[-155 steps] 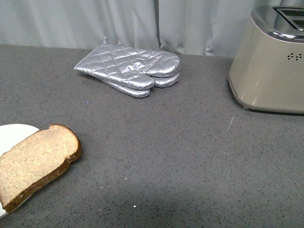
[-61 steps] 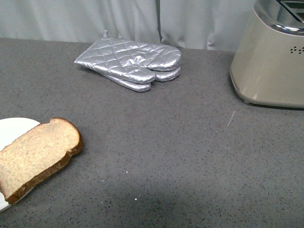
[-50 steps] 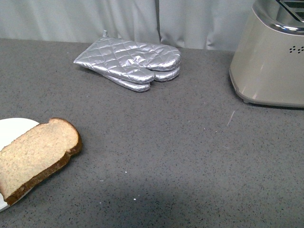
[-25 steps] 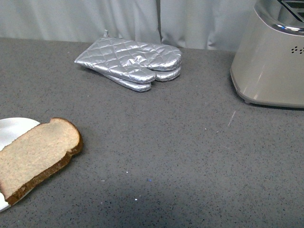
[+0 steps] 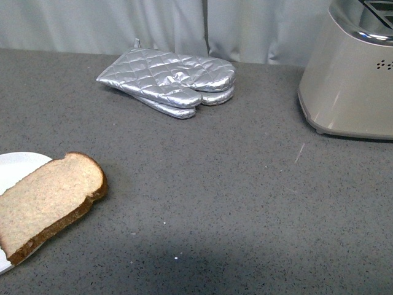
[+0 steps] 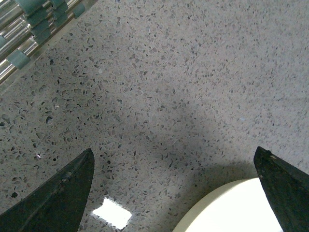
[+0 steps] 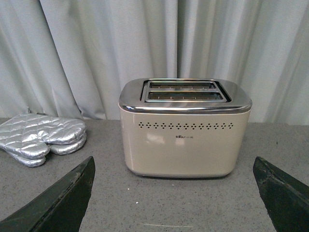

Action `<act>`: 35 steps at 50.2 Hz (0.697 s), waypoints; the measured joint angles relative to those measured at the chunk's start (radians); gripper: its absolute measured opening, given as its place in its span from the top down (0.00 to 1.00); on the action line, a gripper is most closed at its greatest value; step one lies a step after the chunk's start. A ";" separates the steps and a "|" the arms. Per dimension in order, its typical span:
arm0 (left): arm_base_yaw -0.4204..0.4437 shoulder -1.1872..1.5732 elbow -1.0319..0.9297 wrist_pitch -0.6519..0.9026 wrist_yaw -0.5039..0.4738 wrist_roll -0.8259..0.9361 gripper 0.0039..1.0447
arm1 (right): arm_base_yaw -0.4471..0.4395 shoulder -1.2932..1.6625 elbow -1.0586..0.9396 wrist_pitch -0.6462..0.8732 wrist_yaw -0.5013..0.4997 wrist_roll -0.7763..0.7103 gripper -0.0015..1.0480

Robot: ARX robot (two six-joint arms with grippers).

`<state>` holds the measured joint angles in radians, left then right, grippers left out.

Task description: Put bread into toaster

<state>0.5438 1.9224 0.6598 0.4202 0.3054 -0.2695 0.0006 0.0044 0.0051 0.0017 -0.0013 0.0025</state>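
The bread (image 5: 50,206), a brown-crusted slice, lies half on a white plate (image 5: 15,167) at the counter's near left, its rounded top hanging over the rim. At the far right stands the beige toaster (image 5: 350,80). The right wrist view faces the toaster (image 7: 186,130) from a distance, its two chrome slots (image 7: 183,92) showing empty. My right gripper (image 7: 173,159) is open and holds nothing. My left gripper (image 6: 174,152) is open above the speckled counter, with the plate's rim (image 6: 231,208) between its fingers; no bread shows there. Neither gripper appears in the front view.
Two silver quilted oven mitts (image 5: 169,80) lie stacked at the back middle, left of the toaster; they show as mitts (image 7: 41,135) in the right wrist view too. Metal rods with teal clips (image 6: 29,24) edge the left wrist view. A grey curtain (image 5: 123,24) closes the back.
Since three seconds ago the front view has shifted slightly, so everything sits a little higher or to the right. Over the last second the bread, mitts and toaster have not moved.
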 joint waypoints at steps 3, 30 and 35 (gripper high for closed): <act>0.005 0.006 0.000 -0.003 0.001 0.030 0.06 | 0.000 0.000 0.000 0.000 0.000 0.000 0.09; -0.010 0.007 -0.021 -0.075 0.039 0.246 0.06 | 0.000 0.000 0.000 0.000 0.000 0.000 0.09; -0.016 0.008 -0.021 -0.088 0.038 0.289 0.06 | 0.000 0.000 0.000 0.000 0.000 0.000 0.09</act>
<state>0.5274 1.9301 0.6388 0.3325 0.3431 0.0196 0.0006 0.0044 0.0051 0.0017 -0.0013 0.0021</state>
